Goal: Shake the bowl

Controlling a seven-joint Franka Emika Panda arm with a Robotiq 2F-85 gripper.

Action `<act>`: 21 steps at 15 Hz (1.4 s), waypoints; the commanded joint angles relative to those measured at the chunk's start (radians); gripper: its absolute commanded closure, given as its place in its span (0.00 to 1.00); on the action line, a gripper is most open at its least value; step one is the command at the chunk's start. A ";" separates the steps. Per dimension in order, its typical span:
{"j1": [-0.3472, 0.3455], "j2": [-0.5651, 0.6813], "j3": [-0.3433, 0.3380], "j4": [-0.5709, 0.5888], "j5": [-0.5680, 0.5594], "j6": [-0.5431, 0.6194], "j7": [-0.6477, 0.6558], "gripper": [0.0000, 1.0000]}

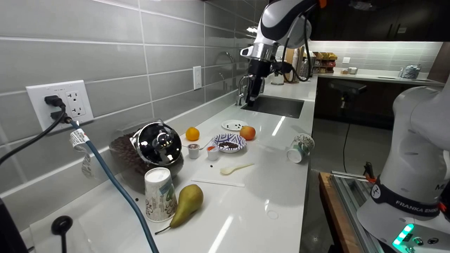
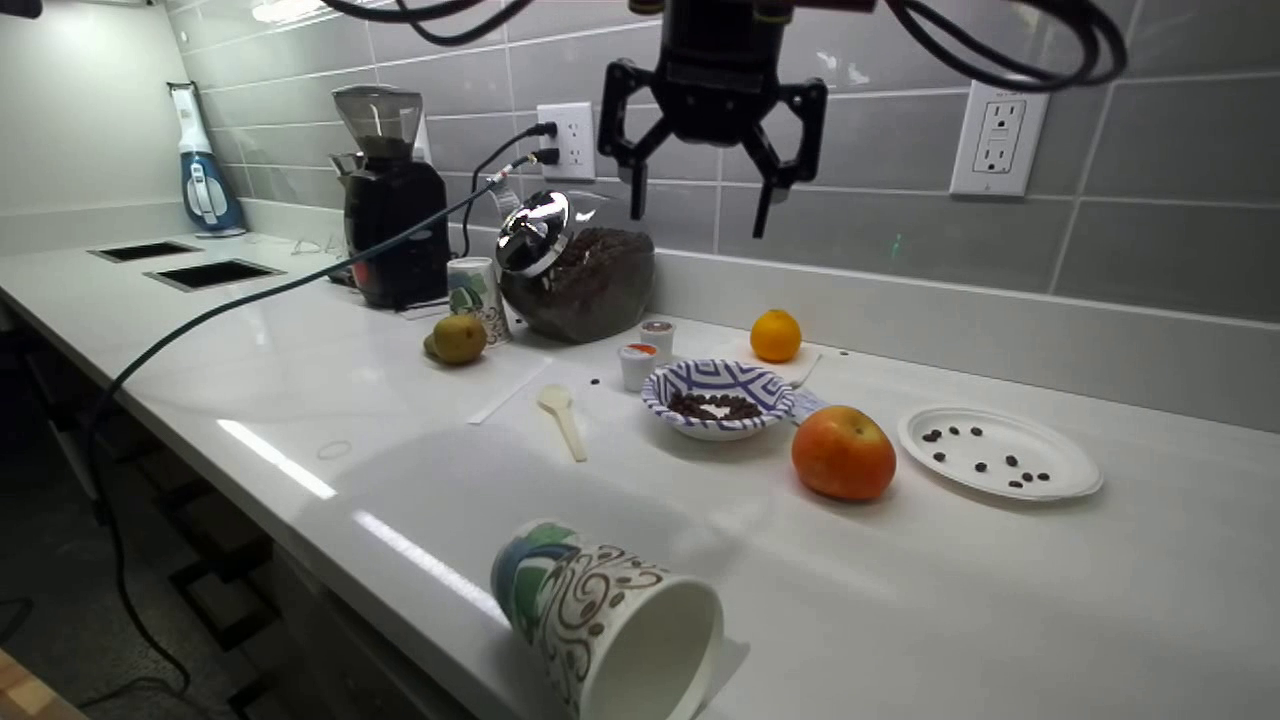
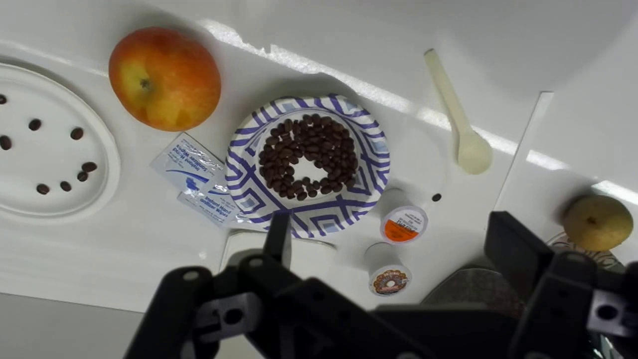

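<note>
Purple-patterned paper bowl (image 3: 308, 171) is seen below the jaws, offset from their centreline. They are spread, nothing gripped.

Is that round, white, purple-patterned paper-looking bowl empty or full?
Neither: the bowl holds dark brown beans, but its white bottom shows among them.

Arm (image 1: 281, 7) was white-grey and rounded, with shiny metal wrist collar (image 1: 263, 51), black cables (image 2: 455, 40). Base band (image 1: 406, 204) was black, marked FRANKA, green lights (image 1: 403, 233) below. Gripper (image 2: 698, 225) was black linkage, two fingers (image 2: 637, 190), round silver screw heads (image 3: 190, 275).
</note>
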 commanded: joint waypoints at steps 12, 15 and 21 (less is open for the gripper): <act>-0.246 0.514 0.186 0.336 0.390 0.023 -0.490 0.00; -0.296 0.576 0.236 0.381 0.395 0.016 -0.503 0.00; -0.356 0.661 0.310 0.444 0.378 0.000 -0.487 0.40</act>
